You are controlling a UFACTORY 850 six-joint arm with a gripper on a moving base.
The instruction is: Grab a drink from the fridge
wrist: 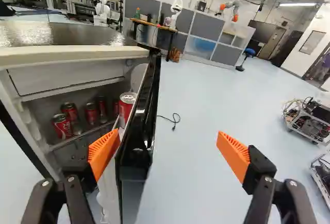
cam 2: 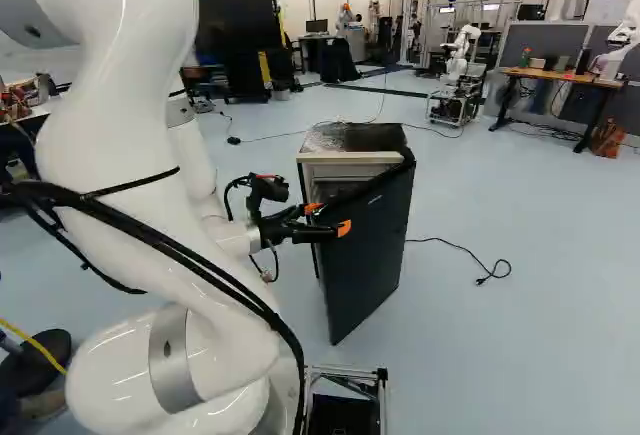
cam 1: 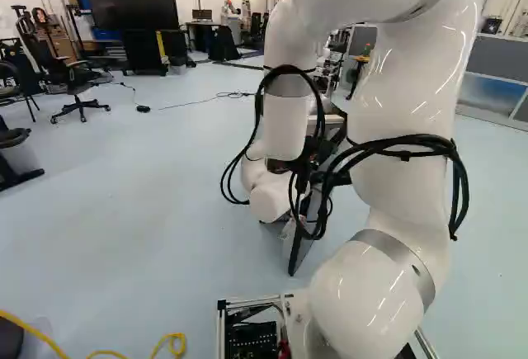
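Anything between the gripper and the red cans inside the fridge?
Yes, the partly open door. Its edge stands between the open fingers of the gripper, one finger outside, so it would likely block a straight reach to the red cans.

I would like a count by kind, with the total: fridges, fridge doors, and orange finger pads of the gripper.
Fridge: 1
Fridge door: 1
Orange finger pads: 2
Total: 4
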